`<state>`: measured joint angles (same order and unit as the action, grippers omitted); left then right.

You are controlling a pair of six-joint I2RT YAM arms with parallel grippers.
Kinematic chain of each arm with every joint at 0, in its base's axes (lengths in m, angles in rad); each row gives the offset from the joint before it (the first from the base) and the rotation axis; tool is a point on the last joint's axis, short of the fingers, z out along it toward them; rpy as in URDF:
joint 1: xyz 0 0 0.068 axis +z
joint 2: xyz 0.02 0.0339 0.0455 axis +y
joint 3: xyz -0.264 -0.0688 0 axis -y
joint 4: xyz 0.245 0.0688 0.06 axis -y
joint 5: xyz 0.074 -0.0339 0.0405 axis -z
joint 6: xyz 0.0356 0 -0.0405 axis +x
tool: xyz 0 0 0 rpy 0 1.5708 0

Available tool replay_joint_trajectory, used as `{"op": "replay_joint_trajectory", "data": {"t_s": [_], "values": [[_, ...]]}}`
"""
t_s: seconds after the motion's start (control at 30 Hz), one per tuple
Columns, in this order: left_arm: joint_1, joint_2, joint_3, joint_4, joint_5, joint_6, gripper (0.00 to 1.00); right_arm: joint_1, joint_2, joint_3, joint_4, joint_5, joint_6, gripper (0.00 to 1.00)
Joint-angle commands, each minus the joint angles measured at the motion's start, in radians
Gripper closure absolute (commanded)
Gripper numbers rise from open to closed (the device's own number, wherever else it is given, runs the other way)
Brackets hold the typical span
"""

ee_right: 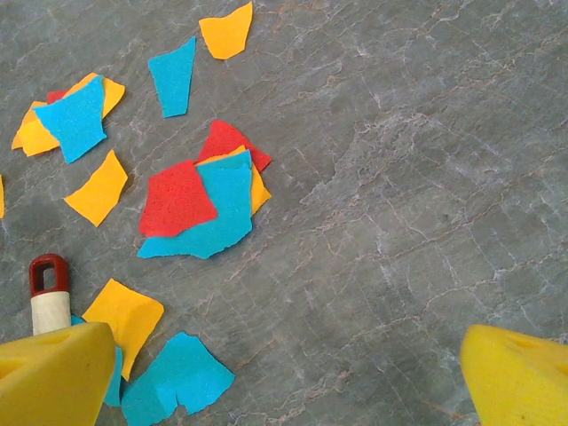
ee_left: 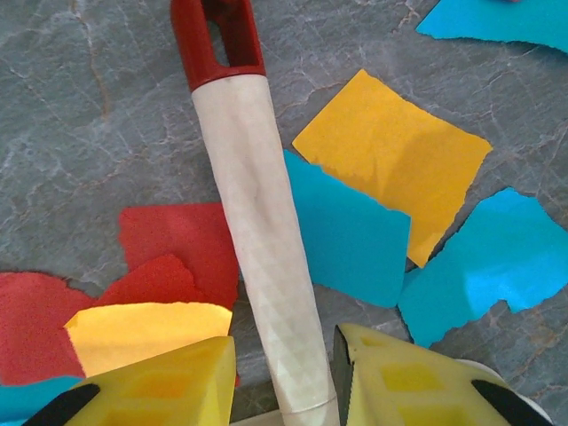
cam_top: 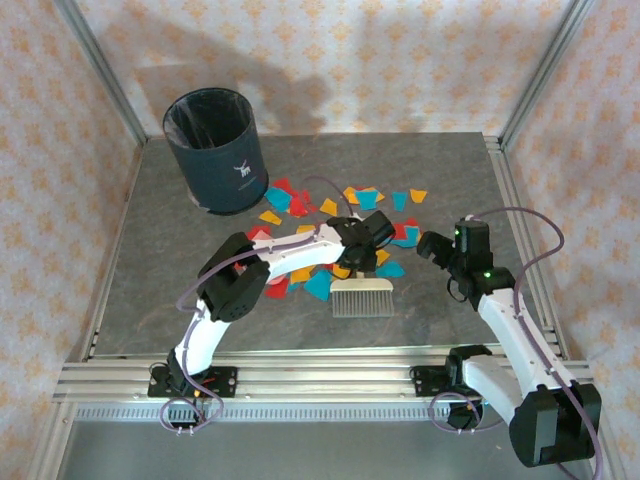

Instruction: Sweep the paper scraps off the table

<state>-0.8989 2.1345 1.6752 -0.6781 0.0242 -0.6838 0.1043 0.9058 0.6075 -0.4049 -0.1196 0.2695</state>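
Left gripper (ee_left: pixel 286 359): yellow fingers flank the cream diamond-textured plastic brush handle (ee_left: pixel 257 204). One pad touches it and a sliver shows at the other, so a firm clamp cannot be told.
Handle axis: straight out from between the jaws, red loop end farthest.
Right gripper (ee_right: pixel 284 373): jaws wide apart, empty, the farther arm from the brush.
Paper scraps (cam_top: pixel 278 198): small red, yellow and blue pieces mid-way on the dark grey marbled table (cam_top: pixel 150 290), around and under the handle.
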Motion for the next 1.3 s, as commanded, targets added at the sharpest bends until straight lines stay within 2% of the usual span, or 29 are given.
{"op": "replay_joint_trajectory", "data": {"t_s": [0.0, 0.5, 0.77, 1.07, 1.27], "values": [[-0.003, 0.027, 0.041, -0.034, 0.015, -0.004, 0.65, 0.007, -0.012, -0.018, -0.006, 0.033, 0.001, 0.01], [-0.004, 0.092, 0.042, -0.049, 0.032, -0.019, 0.66, 0.006, 0.013, -0.012, 0.001, 0.017, 0.01, 0.01], [-0.003, 0.09, 0.013, -0.038, 0.042, -0.007, 0.75, 0.006, 0.021, -0.009, -0.004, 0.016, 0.019, 0.01], [-0.003, -0.05, -0.034, 0.048, 0.084, 0.089, 0.76, 0.007, 0.018, 0.033, -0.04, 0.013, 0.037, 0.01], [0.001, -0.198, -0.112, 0.167, 0.077, 0.222, 0.76, 0.007, 0.021, 0.078, -0.053, -0.051, 0.052, 0.01]]}}
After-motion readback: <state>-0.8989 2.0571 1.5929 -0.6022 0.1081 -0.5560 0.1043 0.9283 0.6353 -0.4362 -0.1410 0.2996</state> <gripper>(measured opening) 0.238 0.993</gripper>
